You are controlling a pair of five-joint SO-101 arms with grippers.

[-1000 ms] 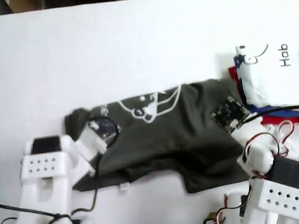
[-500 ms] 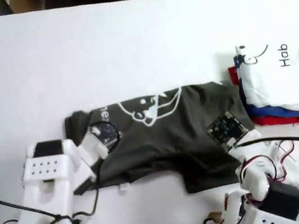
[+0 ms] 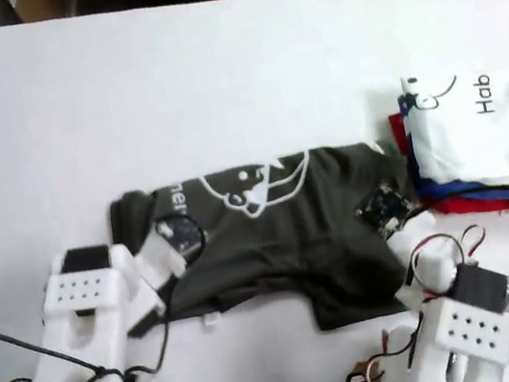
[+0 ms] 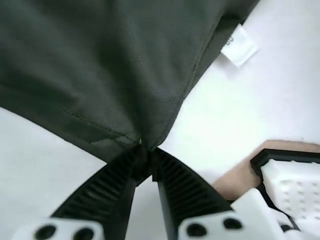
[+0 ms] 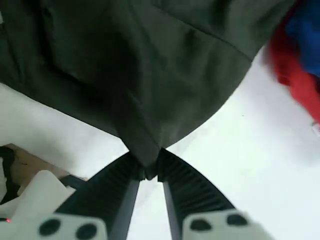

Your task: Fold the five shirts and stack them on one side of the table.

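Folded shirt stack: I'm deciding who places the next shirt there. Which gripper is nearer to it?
Right. The right gripper pinches the dark shirt at its edge just beside the stack; the left gripper pinches the shirt's opposite end, away from it.

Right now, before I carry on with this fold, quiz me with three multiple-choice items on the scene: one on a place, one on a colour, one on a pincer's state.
1. Where does the stack of folded shirts lie from the dark shirt?
A) toward the table's right end
B) toward the table's left end
C) on top of it

2. What colour is the stack's top shirt?
A) red
B) white
C) blue

3. What is the left pincer doing?
A) open over the table
B) shut on nothing
C) shut on the dark shirt's edge

Answers:
1 A, the high view shows the stack past the dark shirt's right end.
2 B, the uppermost layer is white.
3 C, the left wrist view shows its jaws closed on the hem.
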